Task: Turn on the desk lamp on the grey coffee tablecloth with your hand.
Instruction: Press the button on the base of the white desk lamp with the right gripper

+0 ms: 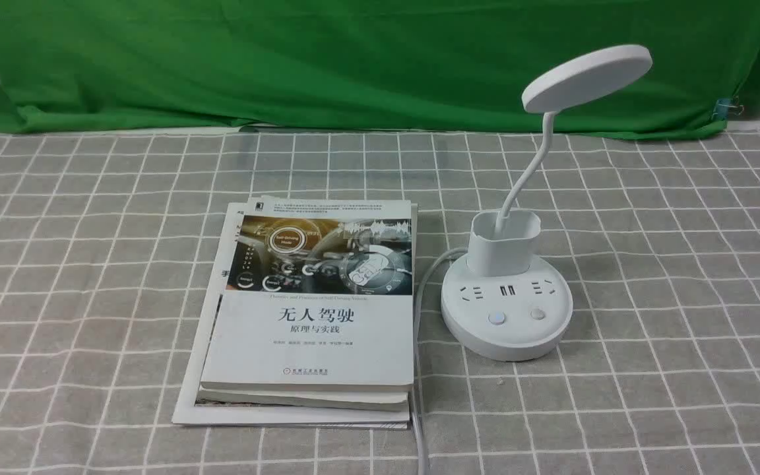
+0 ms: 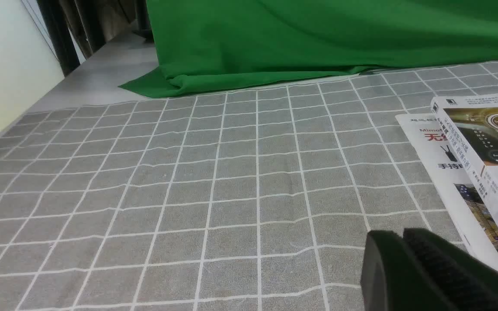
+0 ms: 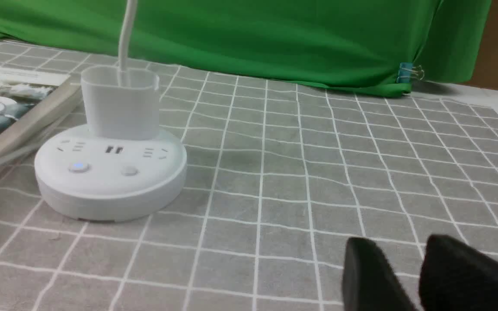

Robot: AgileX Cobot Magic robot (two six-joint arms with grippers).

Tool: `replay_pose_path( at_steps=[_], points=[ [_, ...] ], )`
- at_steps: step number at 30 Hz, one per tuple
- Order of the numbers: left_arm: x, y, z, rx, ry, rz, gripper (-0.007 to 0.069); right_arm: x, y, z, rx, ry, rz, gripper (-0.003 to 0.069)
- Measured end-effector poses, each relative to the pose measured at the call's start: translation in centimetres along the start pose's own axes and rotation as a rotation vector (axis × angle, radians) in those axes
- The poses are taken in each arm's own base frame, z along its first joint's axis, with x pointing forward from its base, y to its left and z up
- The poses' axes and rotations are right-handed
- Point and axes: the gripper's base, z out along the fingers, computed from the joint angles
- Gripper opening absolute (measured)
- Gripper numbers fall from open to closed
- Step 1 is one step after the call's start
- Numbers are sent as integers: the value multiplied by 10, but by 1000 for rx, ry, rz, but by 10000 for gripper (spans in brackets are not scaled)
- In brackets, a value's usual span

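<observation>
- Front view puts the desk lamp (image 1: 505, 264) on the grey coffee tablecloth (image 1: 90, 264), right of centre, just beside a stack of books (image 1: 314, 330). Neither arm shows there. Where is the hand?
- Right wrist view: the right gripper (image 3: 399, 246) hangs low over the cloth, near the lamp's base but apart from it, its fingers slightly parted and empty. The left gripper (image 2: 398, 236) is left of the books, well away from the lamp, its fingers pressed together on nothing.
- So the right one presses. Which button?
- 2 small round ones sit on the base's front lip. The lit button (image 1: 497, 318) glows faint blue; the plain button (image 1: 538, 315) is dull. I'd guess the dull one is the lamp's, but I cannot tell.
- And the press?
- Bring the fingers together into 1 blunt tip, line up above the button and push straight down. The base is smooth, hard plastic on soft, wrinkling cloth, so a sideways shove would likely slide it. Keep clear of the cup holder (image 1: 505, 241) and the thin bendy neck (image 1: 525, 171) under the flat disc head (image 1: 588, 78).
</observation>
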Motion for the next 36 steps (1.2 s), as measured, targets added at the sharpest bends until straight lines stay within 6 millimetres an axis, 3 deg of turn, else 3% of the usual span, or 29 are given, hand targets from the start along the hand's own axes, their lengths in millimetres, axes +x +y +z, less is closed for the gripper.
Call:
replay_pose_path(
  at_steps=[30,36],
  points=[
    [0,0,0,0,0,1,19,-2,0,0,5,-18,1,244],
    [0,0,0,0,0,1,19,-13,-3,-1,8,-144,307,244]
  ],
)
